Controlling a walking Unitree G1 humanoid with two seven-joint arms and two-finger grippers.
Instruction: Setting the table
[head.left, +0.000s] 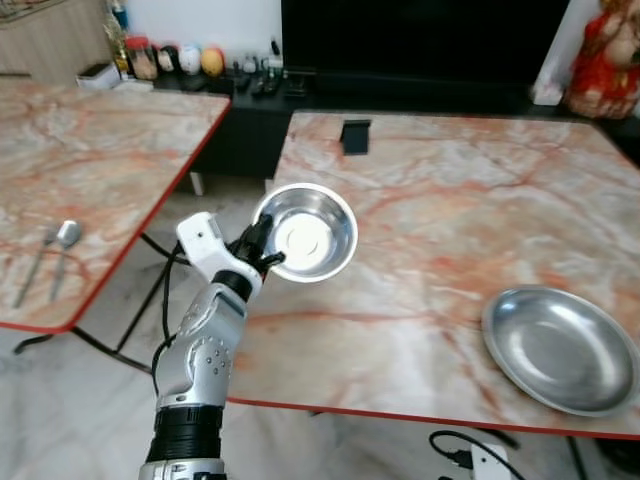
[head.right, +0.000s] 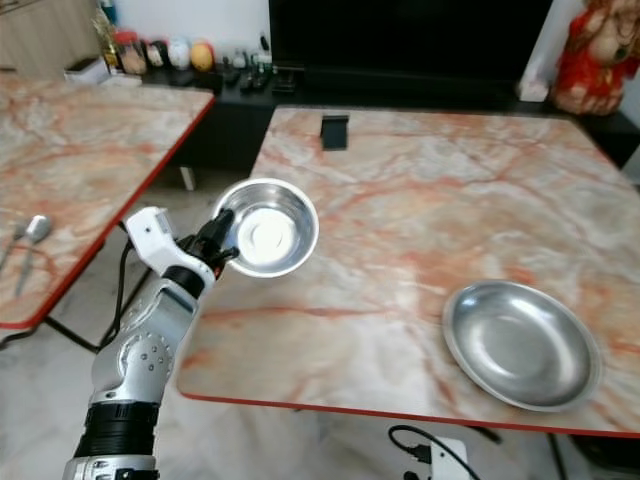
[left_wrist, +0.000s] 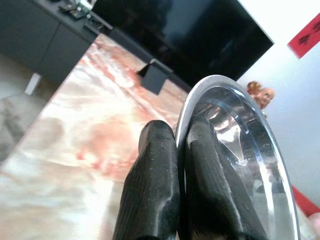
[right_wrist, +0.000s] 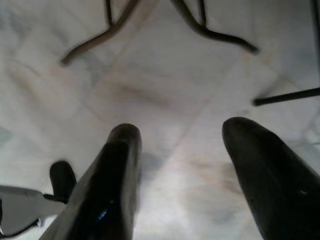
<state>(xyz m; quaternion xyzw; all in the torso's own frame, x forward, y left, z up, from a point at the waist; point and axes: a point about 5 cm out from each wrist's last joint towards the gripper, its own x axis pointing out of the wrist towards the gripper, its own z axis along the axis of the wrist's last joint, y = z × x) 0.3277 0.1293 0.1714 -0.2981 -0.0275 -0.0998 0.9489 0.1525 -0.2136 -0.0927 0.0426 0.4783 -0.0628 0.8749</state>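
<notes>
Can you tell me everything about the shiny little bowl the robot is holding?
The bowl is small, round and looks like polished steel, with a flat bottom that glints white. It is empty. The left gripper pinches its rim, one finger inside and one outside, holding it tilted above the near left part of the marble-patterned table. Nothing else touches it.

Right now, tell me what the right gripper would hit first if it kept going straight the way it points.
Probably the pale floor: the right gripper, fingers apart, points down at it, with nothing between. The metal table legs lie farther off.
</notes>
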